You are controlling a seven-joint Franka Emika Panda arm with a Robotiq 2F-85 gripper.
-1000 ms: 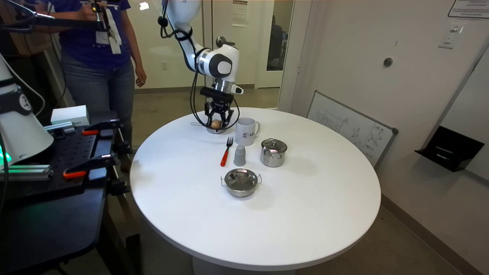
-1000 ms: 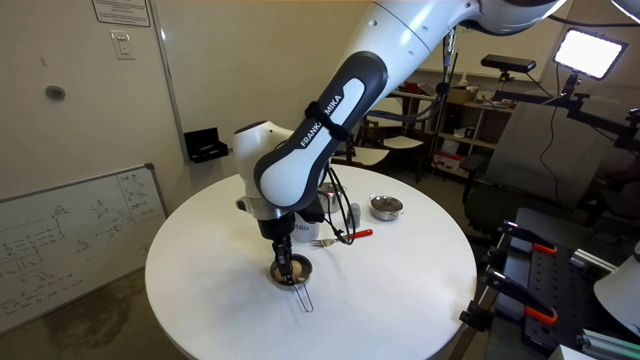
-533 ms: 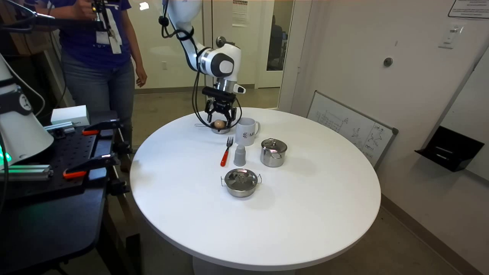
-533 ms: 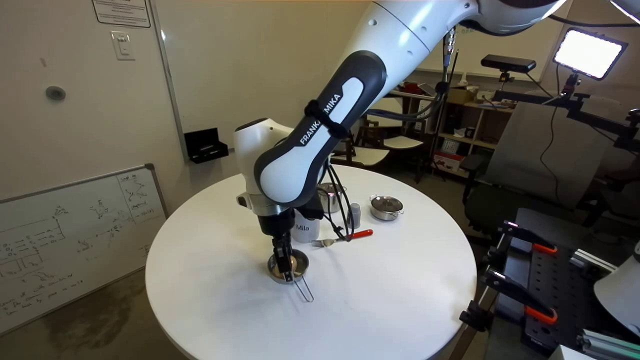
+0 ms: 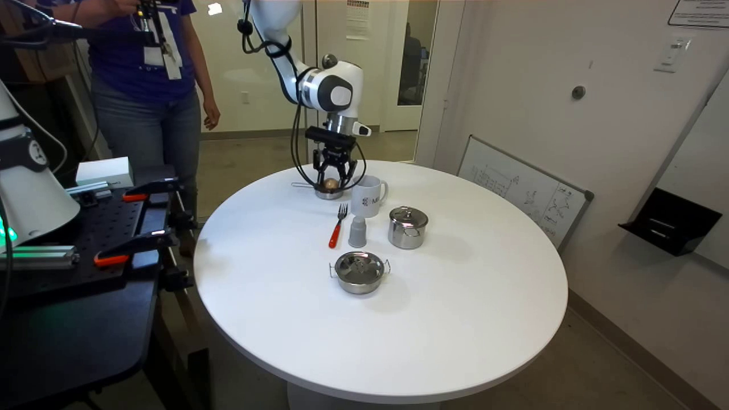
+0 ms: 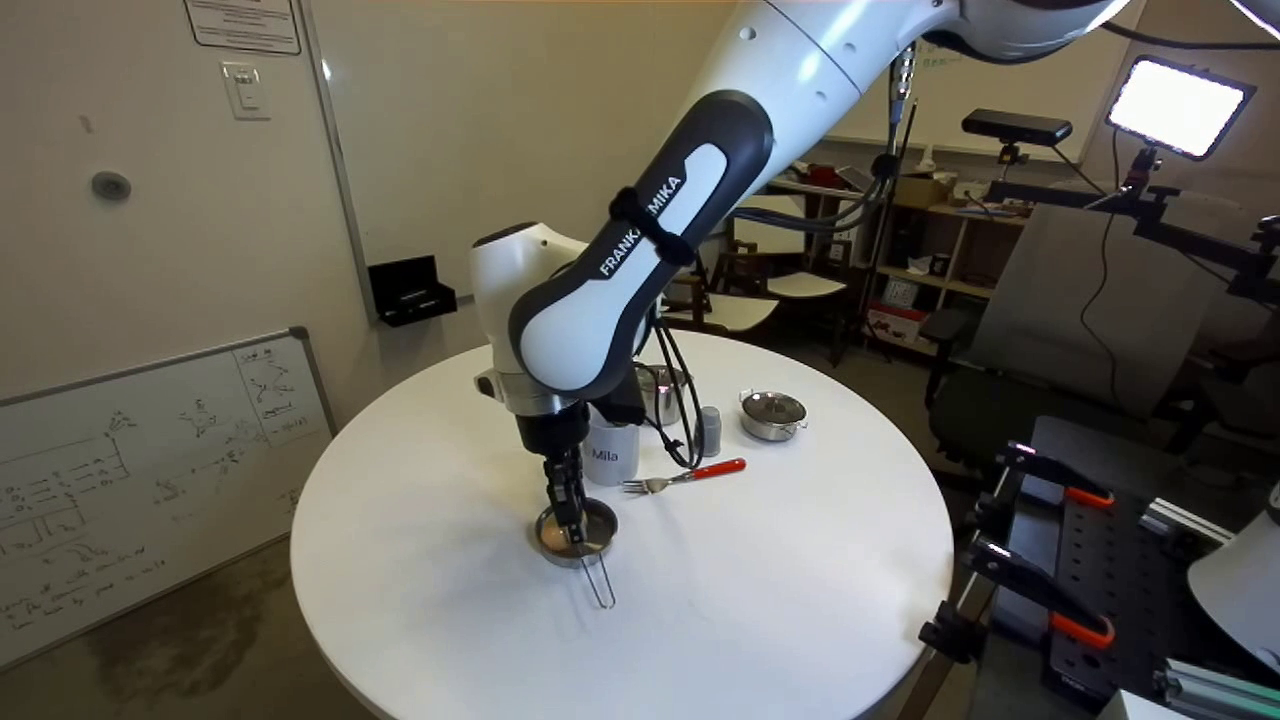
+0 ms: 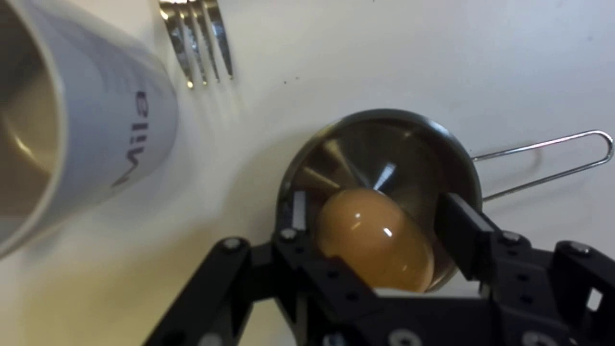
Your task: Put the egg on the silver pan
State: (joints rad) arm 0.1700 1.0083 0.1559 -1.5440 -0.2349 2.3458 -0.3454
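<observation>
The egg (image 7: 375, 235) is tan-orange and rests inside the small silver pan (image 7: 408, 144), which has a dark inside and a wire handle. The egg (image 6: 556, 536) and pan (image 6: 603, 522) also show in an exterior view, and the egg (image 5: 331, 183) sits above the rim of the pan (image 5: 329, 195) in an exterior view. My gripper (image 7: 375, 211) is open, one finger on each side of the egg, with gaps visible in the wrist view. The fingertips are low, over or inside the pan. The gripper also shows in both exterior views (image 5: 332, 177) (image 6: 573, 530). The egg's near end is partly hidden.
A white mug (image 5: 365, 198) stands close beside the pan. A fork (image 5: 337, 226) with a red handle, a grey cup-like piece (image 5: 357, 233), a lidded silver pot (image 5: 408, 229) and a wide two-handled silver dish (image 5: 360, 274) stand on the round white table (image 5: 455, 330).
The pan and egg have shifted slightly toward the mug, and the pan's handle has swung a little. The egg has shifted inside the pan. My gripper has risen slightly.
</observation>
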